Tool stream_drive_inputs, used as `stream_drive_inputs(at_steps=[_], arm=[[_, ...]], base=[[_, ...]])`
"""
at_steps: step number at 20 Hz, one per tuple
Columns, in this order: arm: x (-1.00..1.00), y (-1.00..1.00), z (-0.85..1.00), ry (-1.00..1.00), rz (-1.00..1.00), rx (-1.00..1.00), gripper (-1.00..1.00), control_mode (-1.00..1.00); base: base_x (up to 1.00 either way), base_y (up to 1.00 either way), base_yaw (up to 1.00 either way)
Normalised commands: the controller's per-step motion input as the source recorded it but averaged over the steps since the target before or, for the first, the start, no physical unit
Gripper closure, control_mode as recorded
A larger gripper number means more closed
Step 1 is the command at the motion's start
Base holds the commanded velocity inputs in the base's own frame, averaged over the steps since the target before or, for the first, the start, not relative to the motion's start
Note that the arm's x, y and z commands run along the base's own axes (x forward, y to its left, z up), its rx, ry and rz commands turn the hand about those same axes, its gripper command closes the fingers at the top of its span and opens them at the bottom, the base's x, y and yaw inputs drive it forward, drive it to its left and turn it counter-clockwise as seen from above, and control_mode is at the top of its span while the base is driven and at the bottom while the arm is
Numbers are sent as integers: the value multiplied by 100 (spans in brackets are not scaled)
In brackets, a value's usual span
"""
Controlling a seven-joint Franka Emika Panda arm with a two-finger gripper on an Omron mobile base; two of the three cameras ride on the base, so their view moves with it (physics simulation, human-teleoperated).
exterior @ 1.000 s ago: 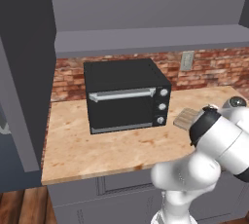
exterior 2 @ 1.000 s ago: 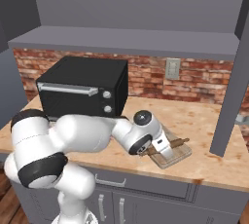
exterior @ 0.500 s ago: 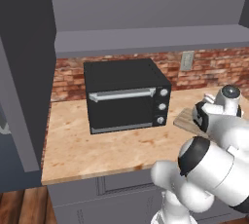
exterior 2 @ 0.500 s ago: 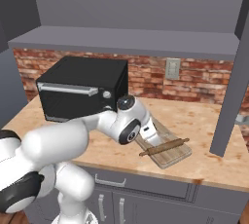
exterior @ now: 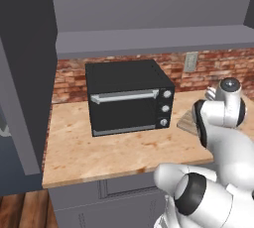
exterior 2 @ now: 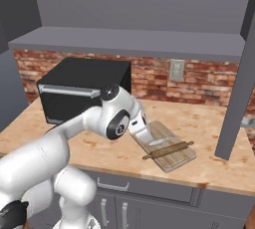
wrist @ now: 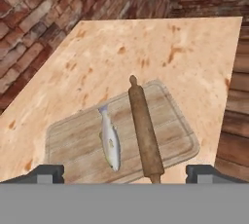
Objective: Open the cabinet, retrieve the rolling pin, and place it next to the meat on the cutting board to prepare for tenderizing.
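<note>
the rolling pin (wrist: 145, 129) lies on the cutting board (wrist: 73, 139) at lower centre of the hand view, beside the fish (wrist: 110, 143), gripper (wrist: 125, 173) spread wide and empty, fingertips cut off below.

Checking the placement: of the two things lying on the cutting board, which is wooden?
The rolling pin, a long brown cylinder lying beside the small silvery fish on the cutting board.

light wood surface (exterior 2: 209, 123) against brick wall (exterior 2: 199, 81); bearing black oven (exterior: 126, 95) at left, cutting board (wrist: 73, 138) to its right, well apart from wall.
</note>
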Motion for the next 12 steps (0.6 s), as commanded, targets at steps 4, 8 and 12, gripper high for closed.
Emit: stream_drive_inputs(at_steps=[4, 8, 12], arm=[[-35, 9, 56, 0, -9, 0, -100, -100], [-42, 6, 56, 0, -8, 0, -100, -100], [-47, 7, 55, 0, -8, 0, -100, -100]], base=[[0, 0, 0], [0, 0, 0], [0, 0, 0]])
